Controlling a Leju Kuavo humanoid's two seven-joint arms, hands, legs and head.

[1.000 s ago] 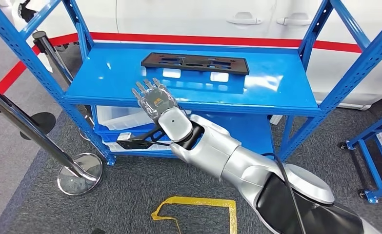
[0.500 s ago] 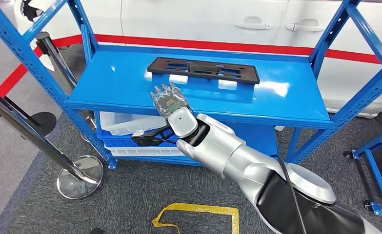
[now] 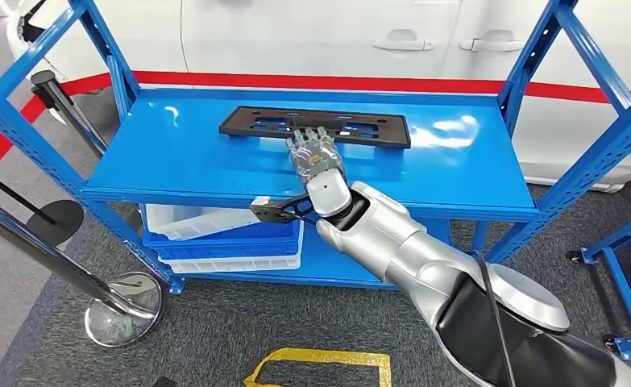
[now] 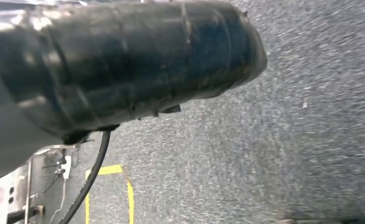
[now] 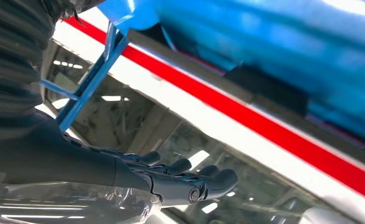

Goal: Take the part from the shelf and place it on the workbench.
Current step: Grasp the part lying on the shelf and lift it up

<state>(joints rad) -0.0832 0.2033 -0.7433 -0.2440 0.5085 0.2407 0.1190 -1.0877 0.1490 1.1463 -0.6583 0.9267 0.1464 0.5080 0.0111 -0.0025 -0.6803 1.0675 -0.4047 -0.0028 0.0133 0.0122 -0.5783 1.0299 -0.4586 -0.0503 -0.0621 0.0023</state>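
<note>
On the blue shelf (image 3: 175, 153), toward twelve o'clock, the black part (image 3: 255, 122) is lying flat; the right hand (image 3: 314, 151) is hovering at its near edge, fingers extended and holding nothing; fingers should be sliding under that edge before closing, I judge.

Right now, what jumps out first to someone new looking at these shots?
The bright blue shelf fills the head view, with a flat black slotted part lying on its top level near the back edge. The silver right arm reaches over that level, the right hand at the part's near edge with fingers extended. Behind the shelf runs a red stripe across the side of a white car.
</note>
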